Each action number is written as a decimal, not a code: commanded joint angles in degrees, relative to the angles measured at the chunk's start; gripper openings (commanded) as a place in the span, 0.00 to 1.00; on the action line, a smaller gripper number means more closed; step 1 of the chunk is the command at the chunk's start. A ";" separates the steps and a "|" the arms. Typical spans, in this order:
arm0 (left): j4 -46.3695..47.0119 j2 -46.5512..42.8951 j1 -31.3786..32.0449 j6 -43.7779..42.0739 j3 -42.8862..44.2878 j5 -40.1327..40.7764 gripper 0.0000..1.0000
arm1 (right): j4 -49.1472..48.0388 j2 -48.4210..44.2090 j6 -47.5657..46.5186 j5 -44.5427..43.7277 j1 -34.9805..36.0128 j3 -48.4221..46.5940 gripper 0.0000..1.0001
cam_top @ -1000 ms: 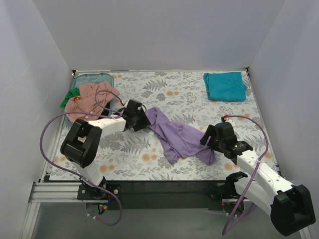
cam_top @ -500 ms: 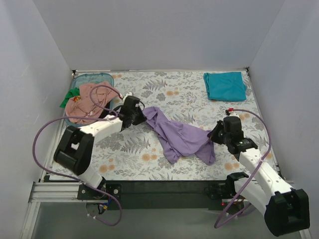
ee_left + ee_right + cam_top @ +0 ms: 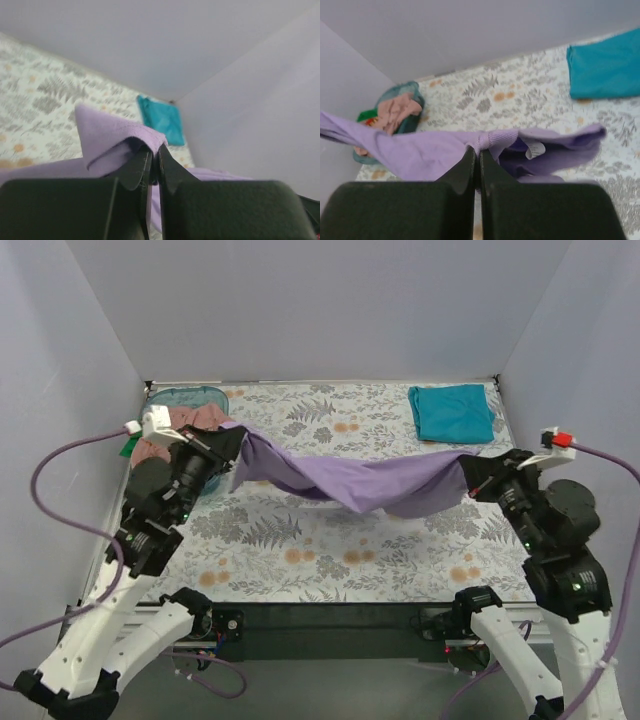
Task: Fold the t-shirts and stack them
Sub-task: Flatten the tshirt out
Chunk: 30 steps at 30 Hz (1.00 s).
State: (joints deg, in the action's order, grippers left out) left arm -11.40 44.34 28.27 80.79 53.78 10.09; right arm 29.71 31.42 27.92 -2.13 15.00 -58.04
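We've got the purple shirt (image 3: pixel 350 480) strung in the air between both hands, sagging in the middle over the centre of the tabletop (image 3: pixel 330 560); whether the low point brushes the surface, we cannot tell. Our left hand (image 3: pixel 230 445), out at 10 o'clock, has its fingers pinched tight on a folded edge of the cloth. Our right hand (image 3: pixel 472 478), at 3 o'clock, is clamped just as tight on a ribbed band, with a white label just beside it. The teal shirt (image 3: pixel 452 412) lies folded flat at 1 o'clock, well apart. At 10 o'clock the pink shirt (image 3: pixel 195 418) is heaped in the basket (image 3: pixel 190 393), and a scrap of green shirt (image 3: pixel 127 448) peeks out on its left.
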 commanded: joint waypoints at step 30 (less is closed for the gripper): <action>-12.51 35.41 -12.26 10.97 5.44 19.29 0.19 | -14.57 43.83 -8.84 -17.32 -10.41 -0.84 0.16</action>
State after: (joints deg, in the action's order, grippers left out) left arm -25.23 67.16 23.40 91.22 56.27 32.27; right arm 29.41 67.09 21.54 -25.02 10.13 -57.45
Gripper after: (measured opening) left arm 0.041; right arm 0.053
